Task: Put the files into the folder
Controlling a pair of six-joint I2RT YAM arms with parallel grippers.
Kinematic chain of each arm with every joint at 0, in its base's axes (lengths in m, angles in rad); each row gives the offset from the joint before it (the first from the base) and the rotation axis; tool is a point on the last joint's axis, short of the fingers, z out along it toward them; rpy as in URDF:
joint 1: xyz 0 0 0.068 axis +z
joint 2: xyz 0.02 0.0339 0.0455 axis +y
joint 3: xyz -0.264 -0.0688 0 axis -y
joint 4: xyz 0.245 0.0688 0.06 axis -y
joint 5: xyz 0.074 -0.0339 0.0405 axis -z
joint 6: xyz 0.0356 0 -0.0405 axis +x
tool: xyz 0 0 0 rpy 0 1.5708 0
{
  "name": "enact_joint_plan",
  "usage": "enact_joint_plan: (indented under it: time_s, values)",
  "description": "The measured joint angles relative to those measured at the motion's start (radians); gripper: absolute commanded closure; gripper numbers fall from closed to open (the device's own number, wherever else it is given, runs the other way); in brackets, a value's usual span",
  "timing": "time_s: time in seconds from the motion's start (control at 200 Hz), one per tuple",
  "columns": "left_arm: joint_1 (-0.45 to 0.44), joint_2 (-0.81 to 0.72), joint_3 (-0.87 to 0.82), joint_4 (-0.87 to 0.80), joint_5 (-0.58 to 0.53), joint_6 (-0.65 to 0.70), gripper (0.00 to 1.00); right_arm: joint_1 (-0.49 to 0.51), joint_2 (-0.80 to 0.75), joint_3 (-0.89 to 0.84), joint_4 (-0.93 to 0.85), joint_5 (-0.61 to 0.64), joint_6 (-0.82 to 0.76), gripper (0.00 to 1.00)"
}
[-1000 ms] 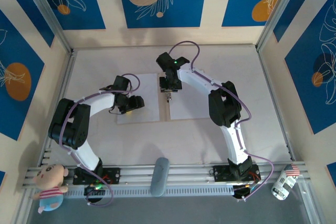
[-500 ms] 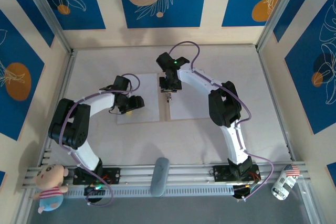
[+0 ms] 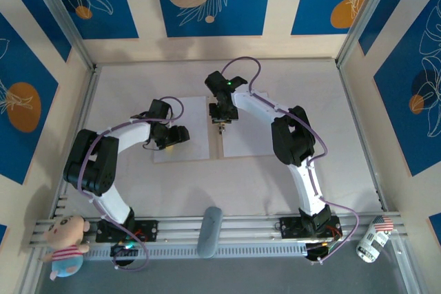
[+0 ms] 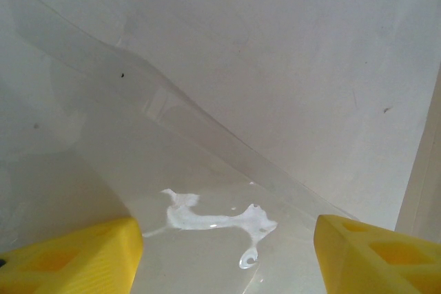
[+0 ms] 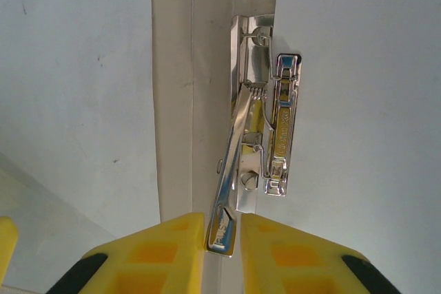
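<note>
Closure is the one change over the last second: the right gripper (image 5: 224,228) has narrowed its jaws onto the raised lever (image 5: 234,163) of the metal clip (image 5: 284,129) on the tan spine of the folder (image 5: 176,101); its yellow fingers (image 5: 172,246) now look pressed to the lever's near tip on both sides; the arm itself has barely shifted; the left gripper (image 4: 224,242) has stayed wide open, holding nothing; the files (image 3: 251,139) lie flat, one left and one right of the spine, the left gripper low over the left one; I judge them already placed, with working the clip as the step in hand.
</note>
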Motion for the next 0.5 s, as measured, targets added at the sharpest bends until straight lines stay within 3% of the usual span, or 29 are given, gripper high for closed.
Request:
enact_joint_plan:
  time_s: [0.5]
  values:
    - [0.0, 0.0, 0.0, 0.0, 0.001, 0.0, 0.32, 0.001, 0.0, 0.0, -0.006, 0.002, 0.0, 0.86]
